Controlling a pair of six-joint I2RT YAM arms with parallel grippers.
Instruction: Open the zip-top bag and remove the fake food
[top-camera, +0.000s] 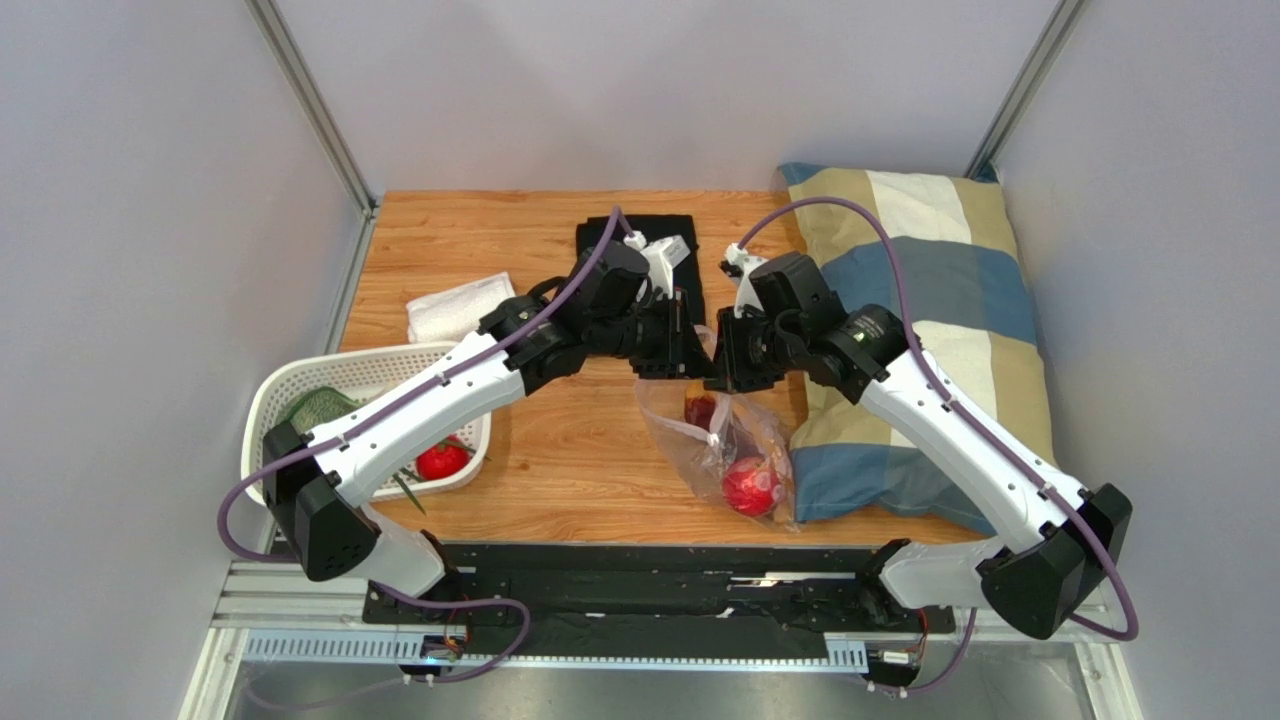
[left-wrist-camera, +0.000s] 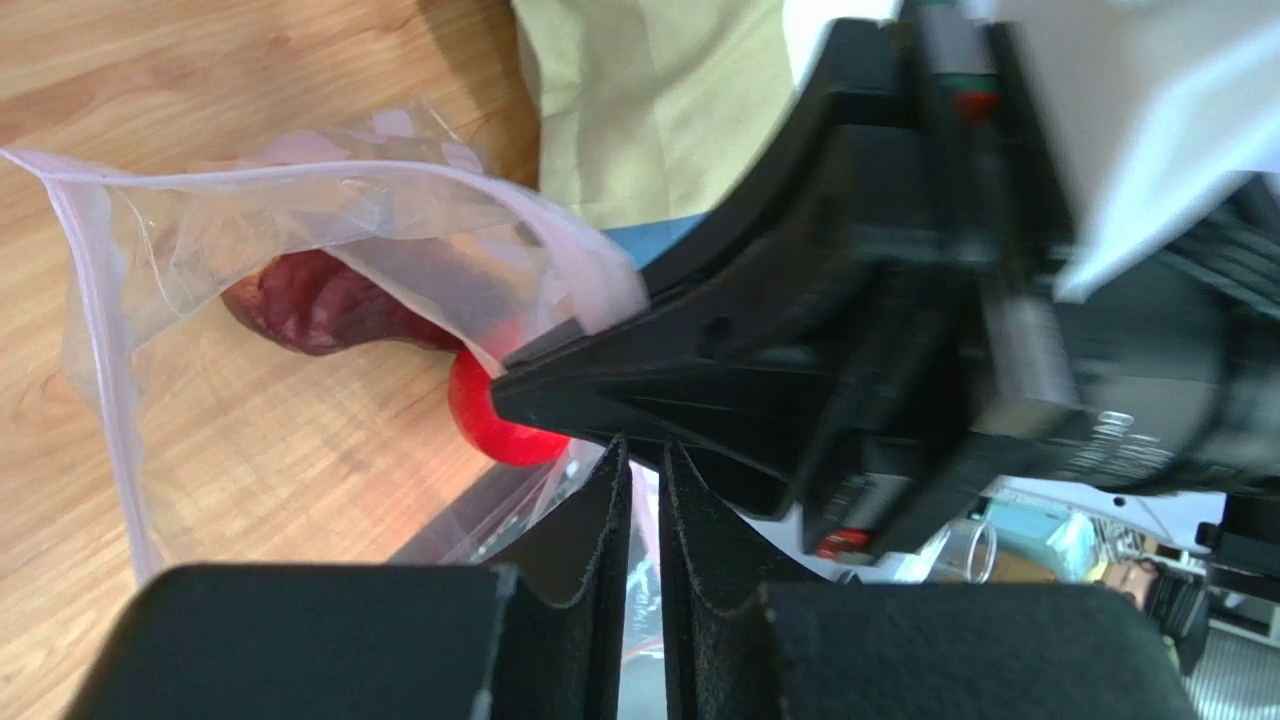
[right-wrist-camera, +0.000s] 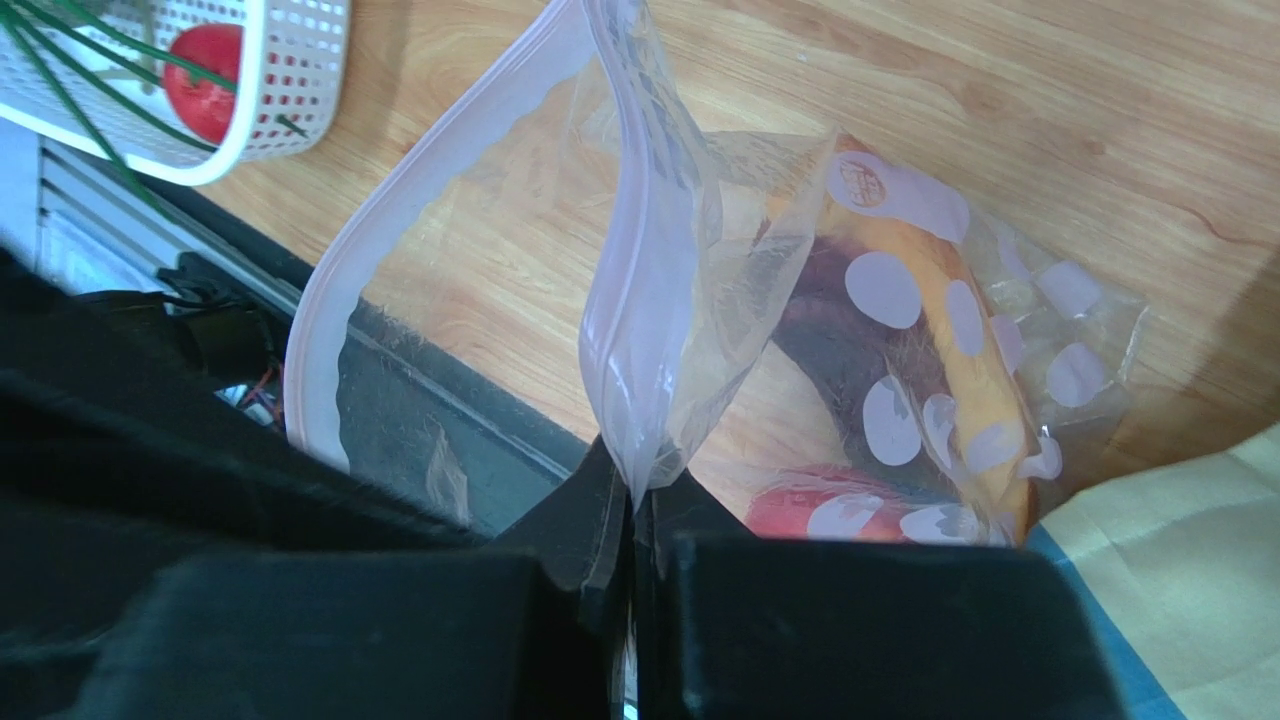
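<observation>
Both lips of the zip-top bag (top-camera: 721, 443) are pinched, and its mouth stands parted above the surface (top-camera: 571, 465).
Your right pincer (right-wrist-camera: 633, 503) is clamped tight on one lip. Your left pincer (left-wrist-camera: 643, 465) has its fingers almost together, with a thin fold of film in the slit between them. The bag lies centre right, just beside the pillow (top-camera: 932, 300). It holds fake food: a red fruit (top-camera: 750, 488) and an elongated orange-and-dark piece (right-wrist-camera: 842, 330), blurred by the dotted film. A second red fruit (top-camera: 442, 459) and the green leafy bunch (top-camera: 316, 408) sit in the white basket (top-camera: 286, 390), near left. From above, both sets of pincer tips show close together at the bag's mouth. The right pincer's black housing blocks half the left wrist view.
</observation>
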